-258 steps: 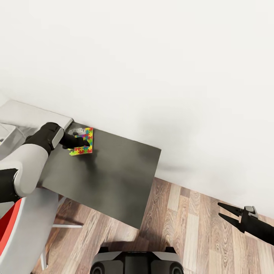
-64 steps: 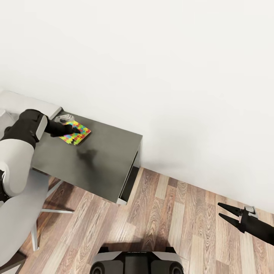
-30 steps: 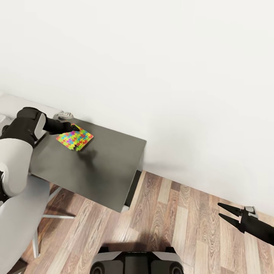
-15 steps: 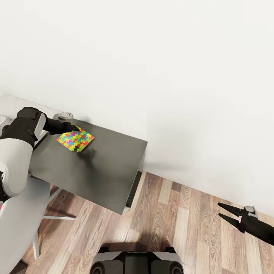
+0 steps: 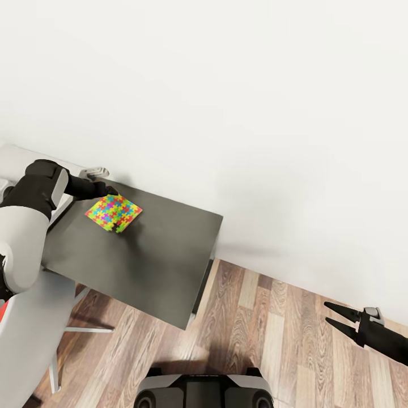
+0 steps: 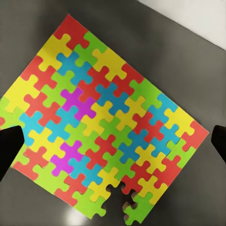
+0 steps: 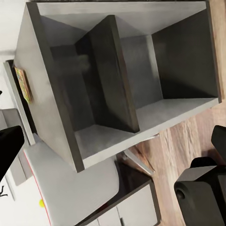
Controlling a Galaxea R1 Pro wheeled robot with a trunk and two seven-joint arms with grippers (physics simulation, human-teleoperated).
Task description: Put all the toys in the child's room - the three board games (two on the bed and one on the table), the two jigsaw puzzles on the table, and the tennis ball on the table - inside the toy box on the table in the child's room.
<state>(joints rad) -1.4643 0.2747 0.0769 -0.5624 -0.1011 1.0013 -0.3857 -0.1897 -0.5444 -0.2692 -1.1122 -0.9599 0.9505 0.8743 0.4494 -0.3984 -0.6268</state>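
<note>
Lying flat on the dark grey side unit (image 5: pixel 141 255) at the left of the head view, one jigsaw puzzle (image 5: pixel 113 213) sits near the unit's far left corner, close to the wall. The left gripper (image 5: pixel 105 190) hovers just at the puzzle's far edge; in its wrist view the two dark fingertips (image 6: pixel 9 148) stand wide apart on either side of the puzzle (image 6: pixel 101 125), holding nothing. A piece is missing at one edge of the mat. A pale chair (image 5: pixel 28 334) stands near the unit's left end, under the left arm. Nothing else lies on the dark top. To the right, wood-plank floor (image 5: pixel 283 340) runs up to a plain white wall (image 5: pixel 238 113). At the far right the right gripper (image 5: pixel 339 317) hangs over the floor, well apart from the unit, its fingers spread and empty.
</note>
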